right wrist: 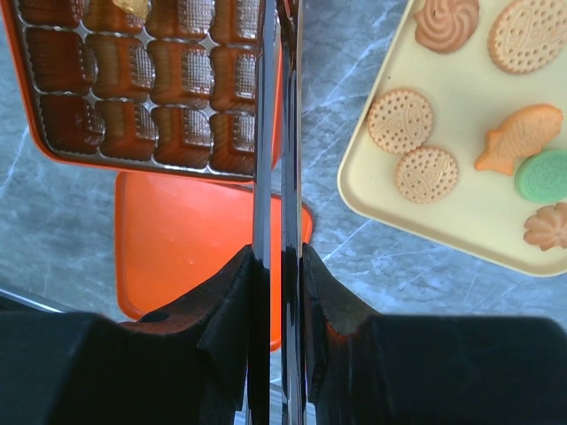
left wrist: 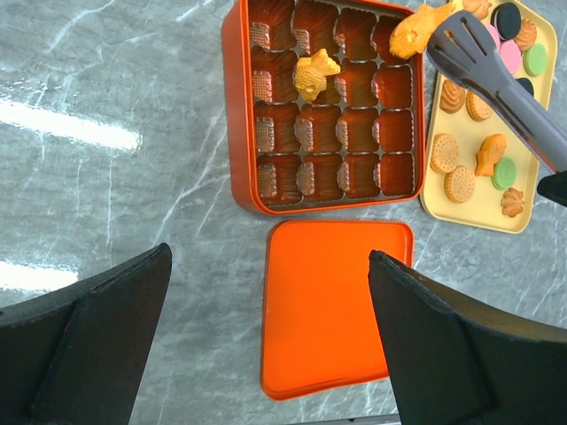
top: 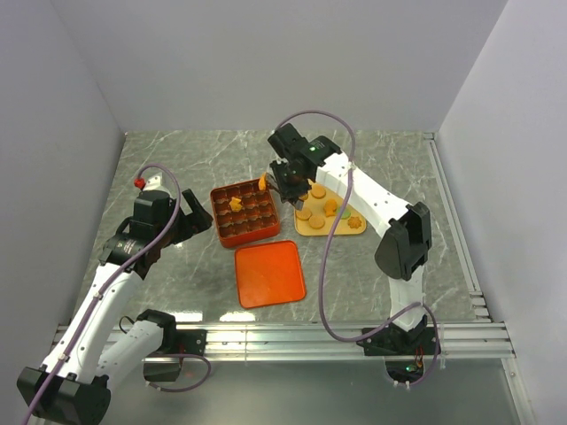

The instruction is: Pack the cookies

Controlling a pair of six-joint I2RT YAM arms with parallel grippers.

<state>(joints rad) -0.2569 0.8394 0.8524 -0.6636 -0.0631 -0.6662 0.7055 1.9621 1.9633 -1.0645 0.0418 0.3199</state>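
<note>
Several cookies [top: 330, 209] lie on a pale yellow tray [top: 341, 229], mostly tan, with pink, green and black ones [left wrist: 509, 55]. One fish-shaped cookie [left wrist: 315, 73] sits in a cell of the orange-red gridded box [top: 221, 223]. My right gripper [right wrist: 279, 261] is shut on metal tongs [right wrist: 283, 133]. The tongs [left wrist: 496, 80] pinch another fish-shaped cookie [left wrist: 415, 31] above the box's far right corner. My left gripper [left wrist: 270, 255] hangs open and holds nothing, left of the box.
A flat orange-red lid [top: 269, 273] lies on the marble table in front of the box. The yellow tray [right wrist: 461, 212] sits right of the box. White walls close in the table on three sides.
</note>
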